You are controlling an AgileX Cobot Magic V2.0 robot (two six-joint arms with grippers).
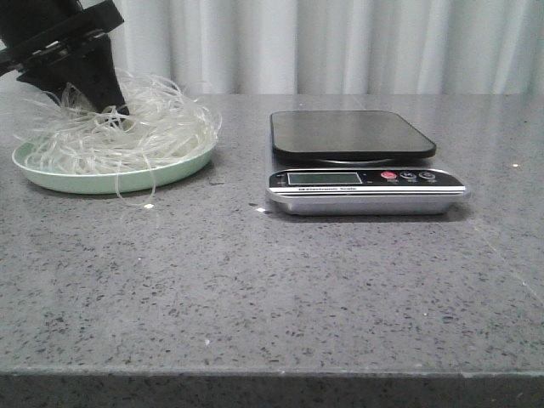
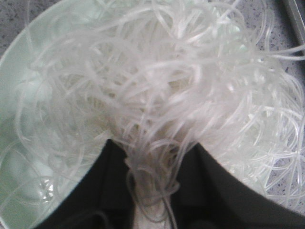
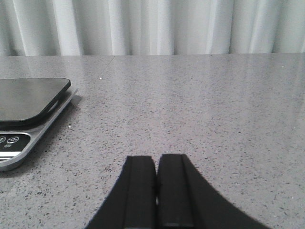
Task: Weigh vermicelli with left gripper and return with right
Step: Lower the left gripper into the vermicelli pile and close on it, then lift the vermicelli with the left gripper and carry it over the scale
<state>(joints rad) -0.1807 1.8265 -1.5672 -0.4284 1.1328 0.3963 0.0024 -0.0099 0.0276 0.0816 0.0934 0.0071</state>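
At the upper left of the front view the left gripper [image 1: 93, 100] reaches down into the vermicelli [image 1: 119, 132], which is heaped on a pale green plate [image 1: 51, 177] at the left of the grey speckled table [image 1: 255, 289]. From here the fingertips are buried in the strands, so their grip cannot be read. The left wrist view settles it: the two dark fingers [image 2: 100, 191] are drawn in on a narrow hank of noodles [image 2: 152, 191] running between them, while the rest of the tangle fans out over the plate [image 2: 14, 95].

Only the front view shows the digital scale [image 1: 365, 183] whole, at centre right, with its dark platform bare and its display and buttons facing forward. The right wrist view catches just the scale's corner [image 3: 28, 100] at its left edge, and shows the right gripper [image 3: 156, 191] low over open tabletop, fingers pressed together on nothing.

The vermicelli is a loose, fluffy mass of thin, translucent whitish strands, with stray loops spilling over the plate's rim onto the table.
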